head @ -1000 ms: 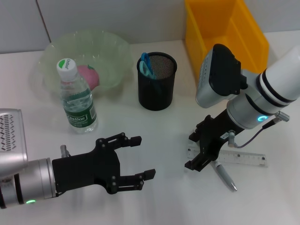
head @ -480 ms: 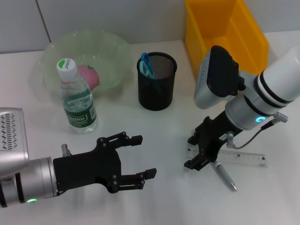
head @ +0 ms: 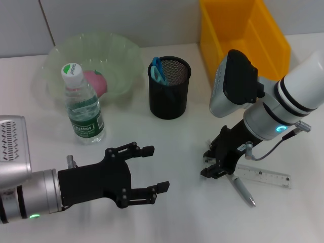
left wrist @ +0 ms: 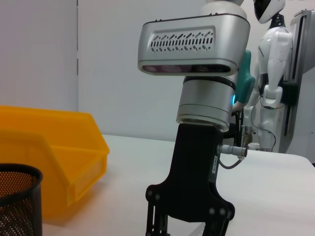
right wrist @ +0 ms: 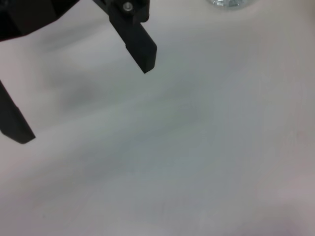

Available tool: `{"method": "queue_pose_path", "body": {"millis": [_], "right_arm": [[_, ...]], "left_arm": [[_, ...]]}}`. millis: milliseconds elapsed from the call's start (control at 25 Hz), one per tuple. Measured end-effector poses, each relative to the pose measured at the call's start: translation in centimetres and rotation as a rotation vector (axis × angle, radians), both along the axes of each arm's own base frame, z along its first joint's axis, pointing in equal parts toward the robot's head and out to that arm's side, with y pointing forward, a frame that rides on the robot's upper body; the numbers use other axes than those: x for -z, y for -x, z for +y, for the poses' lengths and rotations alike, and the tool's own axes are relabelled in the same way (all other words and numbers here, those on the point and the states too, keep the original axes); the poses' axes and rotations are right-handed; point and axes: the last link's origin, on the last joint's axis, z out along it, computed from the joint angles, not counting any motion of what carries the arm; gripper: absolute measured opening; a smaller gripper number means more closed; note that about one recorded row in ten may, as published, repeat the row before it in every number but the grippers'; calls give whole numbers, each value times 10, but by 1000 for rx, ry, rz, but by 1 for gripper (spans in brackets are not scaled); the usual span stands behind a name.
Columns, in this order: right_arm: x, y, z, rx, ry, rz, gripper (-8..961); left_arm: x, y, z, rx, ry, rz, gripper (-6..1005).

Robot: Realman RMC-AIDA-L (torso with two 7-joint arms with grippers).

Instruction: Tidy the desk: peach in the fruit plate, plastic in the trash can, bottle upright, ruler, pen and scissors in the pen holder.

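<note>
My right gripper (head: pixel 206 165) is down on the table, shut on the left end of the clear ruler (head: pixel 263 175), which lies slanted to the right. The silver pen (head: pixel 243 190) lies just in front of the ruler. Blue scissors (head: pixel 158 71) stand in the black mesh pen holder (head: pixel 169 93). The bottle (head: pixel 83 107) stands upright, white cap on. A pink peach (head: pixel 96 82) rests in the clear fruit plate (head: pixel 121 53). My left gripper (head: pixel 152 170) hovers open at the front left, holding nothing. The bottle is plastic.
The yellow trash can (head: pixel 243 35) stands at the back right, behind my right arm. In the left wrist view the right arm (left wrist: pixel 194 113) stands between the can (left wrist: pixel 54 152) and a white robot in the background. The right wrist view shows my left fingers (right wrist: pixel 140 46).
My right gripper's fingers have drawn together on the ruler's left end. The ruler has swung slightly, its far end nearer the front. The left arm is still.
</note>
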Motion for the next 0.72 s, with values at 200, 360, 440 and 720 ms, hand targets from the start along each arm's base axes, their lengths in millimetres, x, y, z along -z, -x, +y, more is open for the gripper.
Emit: {"method": "queue_pose_path", "body": {"millis": [200,360,440,720], "right_arm": [[-1,1,0,1,-3,0,425],[-2,1,0,5,-2,1,412],[-2,1,0,6,-2,2,405],[-7,5,2,8,-24,9,389]], "left_arm": [[0,0,0,1,1,-1,849],[-1,-1,1,6,-1,-3,849],[-1,-2,1,7,-2,-3,849],[0,-2,1,7,-2,-4,849]]}}
